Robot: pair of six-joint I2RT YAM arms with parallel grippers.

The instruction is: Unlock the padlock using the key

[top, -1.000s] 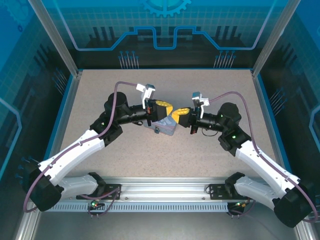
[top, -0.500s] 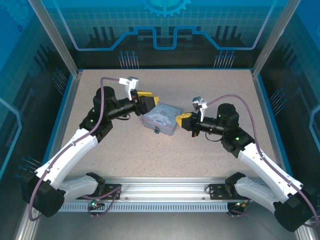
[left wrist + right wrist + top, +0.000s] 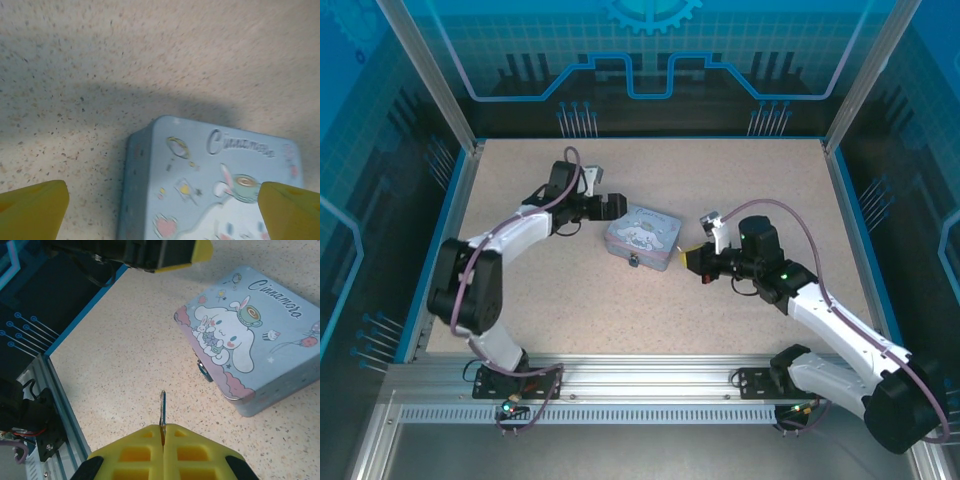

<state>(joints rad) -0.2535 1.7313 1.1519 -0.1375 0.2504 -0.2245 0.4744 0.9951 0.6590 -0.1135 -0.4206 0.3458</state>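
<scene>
The right hand (image 3: 163,426) has its two yellow fingers pressed together on the key (image 3: 162,409). The key's thin dark blade sticks straight out from the seam between the fingertips, and the end that is gripped is hidden inside the pinch. The blade touches nothing else and hangs over bare speckled worktop (image 3: 770,180).

Ahead of the key's tip and off to one side, with a clear gap between them, is the padlock (image 3: 203,370). It is a tiny dark, bluish piece at the middle of the near wall of the tin (image 3: 250,340), just under the pink edge of the lid. It is too small to tell whether its shackle is closed. The pale blue tin lies flat with its cartoon lid facing up. In the top view it sits between the two hands, with the right hand near its right near side but apart from it.

The left hand (image 3: 612,208) is spread wide and holds nothing. In its wrist view one yellow fingertip (image 3: 35,210) sits at each lower corner, with the tin's lid between and beyond them. From above, this hand is just beside the tin's far left corner. It does not touch the tin.
</scene>
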